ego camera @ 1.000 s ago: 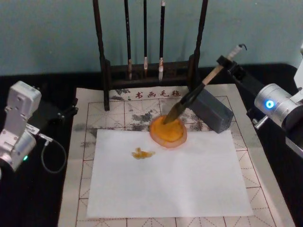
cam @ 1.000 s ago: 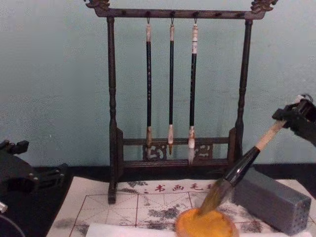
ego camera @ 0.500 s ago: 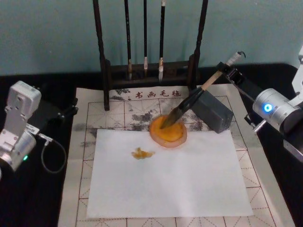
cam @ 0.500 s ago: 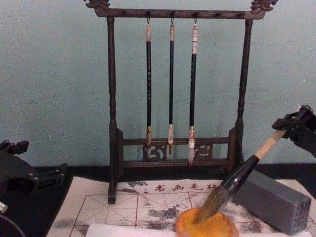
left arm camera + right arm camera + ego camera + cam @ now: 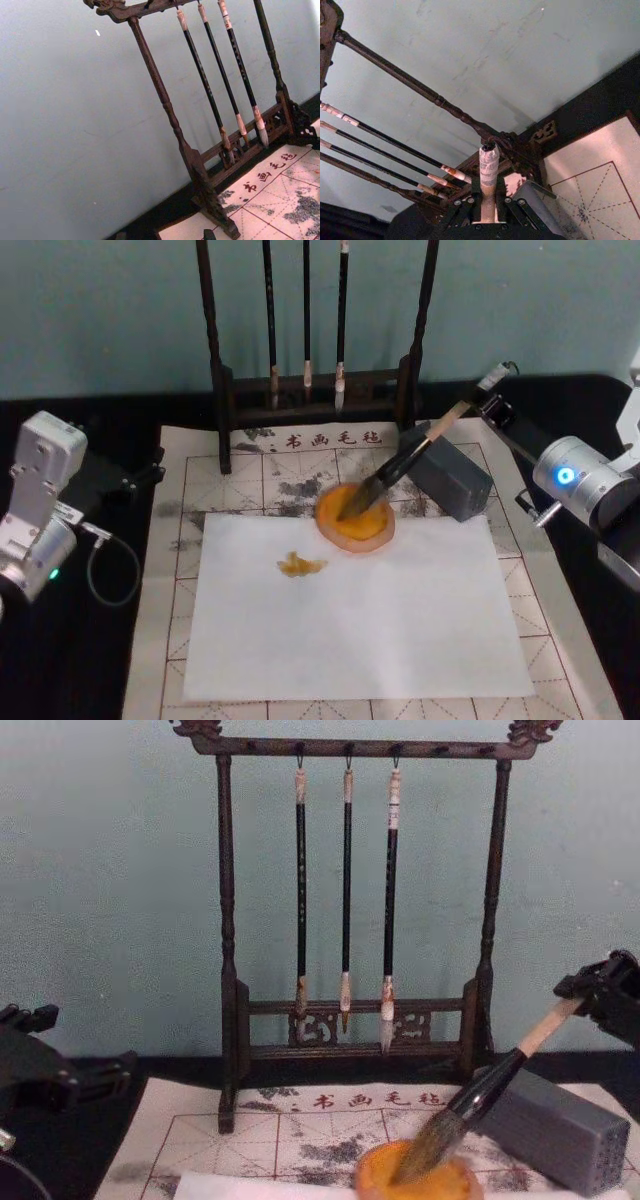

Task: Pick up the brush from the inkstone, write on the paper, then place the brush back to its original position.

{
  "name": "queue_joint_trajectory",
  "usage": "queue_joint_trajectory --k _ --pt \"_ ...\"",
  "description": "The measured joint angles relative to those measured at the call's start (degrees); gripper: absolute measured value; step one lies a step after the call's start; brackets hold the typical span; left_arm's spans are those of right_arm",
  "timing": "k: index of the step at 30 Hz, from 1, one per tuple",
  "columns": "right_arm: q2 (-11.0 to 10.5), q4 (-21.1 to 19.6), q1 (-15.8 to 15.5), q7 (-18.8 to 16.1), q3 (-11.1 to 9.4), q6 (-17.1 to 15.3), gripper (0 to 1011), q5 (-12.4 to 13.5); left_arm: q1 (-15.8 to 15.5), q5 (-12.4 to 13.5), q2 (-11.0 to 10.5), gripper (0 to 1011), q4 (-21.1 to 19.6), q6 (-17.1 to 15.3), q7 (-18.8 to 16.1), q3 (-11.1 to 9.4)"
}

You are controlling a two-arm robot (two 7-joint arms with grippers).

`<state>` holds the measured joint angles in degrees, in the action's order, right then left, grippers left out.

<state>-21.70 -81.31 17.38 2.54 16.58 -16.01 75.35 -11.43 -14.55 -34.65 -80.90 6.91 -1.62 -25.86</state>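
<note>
The brush [image 5: 412,452] slants with its grey-brown tuft down in the orange inkstone [image 5: 356,525] and its pale handle rising toward the back right. My right gripper [image 5: 490,398] is shut on the handle's upper end, above the mat's back right corner. The right wrist view shows the whitish handle end [image 5: 488,165] sticking out past the closed fingers [image 5: 470,206]. In the chest view the tuft [image 5: 430,1148] rests in the inkstone [image 5: 450,1186], and the right gripper [image 5: 598,992] sits at the right edge. The white paper [image 5: 360,620] carries one small orange mark [image 5: 300,564]. My left gripper [image 5: 140,476] is parked at the left, open.
A grey block [image 5: 452,478] lies just right of the inkstone, under the brush's black section. A dark wooden rack [image 5: 225,920] with three thin hanging brushes [image 5: 346,890] stands behind the gridded mat [image 5: 240,485]. A cable [image 5: 110,560] loops near the left arm.
My right gripper has dropped lower and drifted right, laying the brush flatter. The tuft has stayed in the inkstone. The left arm has not moved.
</note>
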Motion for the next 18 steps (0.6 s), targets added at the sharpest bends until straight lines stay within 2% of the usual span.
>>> queue_joint_trajectory --k 18 --pt "-0.51 1.25 0.83 1.39 1.61 0.83 184 3.5 0.0 0.0 0.0 1001 0.0 0.0 0.0 0.0"
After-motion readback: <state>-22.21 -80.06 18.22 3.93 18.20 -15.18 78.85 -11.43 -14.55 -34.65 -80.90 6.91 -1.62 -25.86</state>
